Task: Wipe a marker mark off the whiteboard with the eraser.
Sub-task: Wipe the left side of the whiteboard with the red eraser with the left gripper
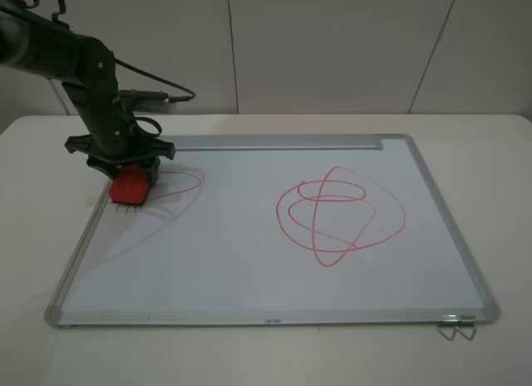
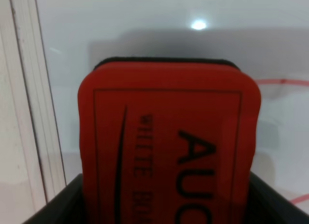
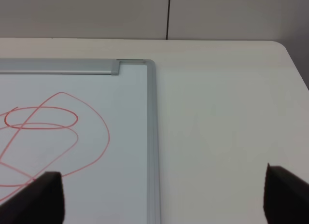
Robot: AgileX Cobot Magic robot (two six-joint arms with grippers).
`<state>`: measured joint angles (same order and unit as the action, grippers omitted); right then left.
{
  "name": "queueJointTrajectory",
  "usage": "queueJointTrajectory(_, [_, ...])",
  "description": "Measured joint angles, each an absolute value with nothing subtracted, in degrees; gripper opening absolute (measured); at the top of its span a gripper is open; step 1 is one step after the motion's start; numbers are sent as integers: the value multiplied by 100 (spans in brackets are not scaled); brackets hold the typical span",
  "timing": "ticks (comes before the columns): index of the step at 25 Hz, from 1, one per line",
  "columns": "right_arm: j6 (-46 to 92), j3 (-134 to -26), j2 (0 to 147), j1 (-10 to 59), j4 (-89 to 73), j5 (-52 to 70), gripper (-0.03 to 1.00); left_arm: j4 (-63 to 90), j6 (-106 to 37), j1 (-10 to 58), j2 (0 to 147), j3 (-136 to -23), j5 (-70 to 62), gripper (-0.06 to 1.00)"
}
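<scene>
My left gripper (image 1: 126,165) is shut on the red eraser (image 1: 130,187), pressing it flat on the whiteboard (image 1: 224,253) near its far left corner. In the left wrist view the eraser (image 2: 169,147) fills the frame, showing dark lettering and a black felt edge. It covers most of the marker mark: only the thin rounded loop (image 1: 184,184) and a few short strokes (image 1: 125,209) stick out from under it. My right gripper (image 3: 164,204) is open and held high, well short of the board's far right corner, and does not show in the exterior view.
A larger red drawing of overlapping ovals (image 1: 337,215) sits right of the board's middle. The silver tray strip (image 1: 274,142) runs along the far edge. A metal clip (image 1: 455,328) hangs at the near right corner. White table (image 1: 490,195) surrounds the board.
</scene>
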<state>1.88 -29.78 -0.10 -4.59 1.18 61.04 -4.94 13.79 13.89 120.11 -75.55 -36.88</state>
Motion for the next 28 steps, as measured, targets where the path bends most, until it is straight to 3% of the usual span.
queueJointTrajectory(13, [188, -2978, -10, -459, 118, 6104, 71, -457, 1373, 1466, 12327, -7525, -3412, 57])
queueJointTrajectory(28, [188, -2978, -10, -459, 118, 6104, 71, 0, 588, 2883, 12818, -8123, -3220, 57])
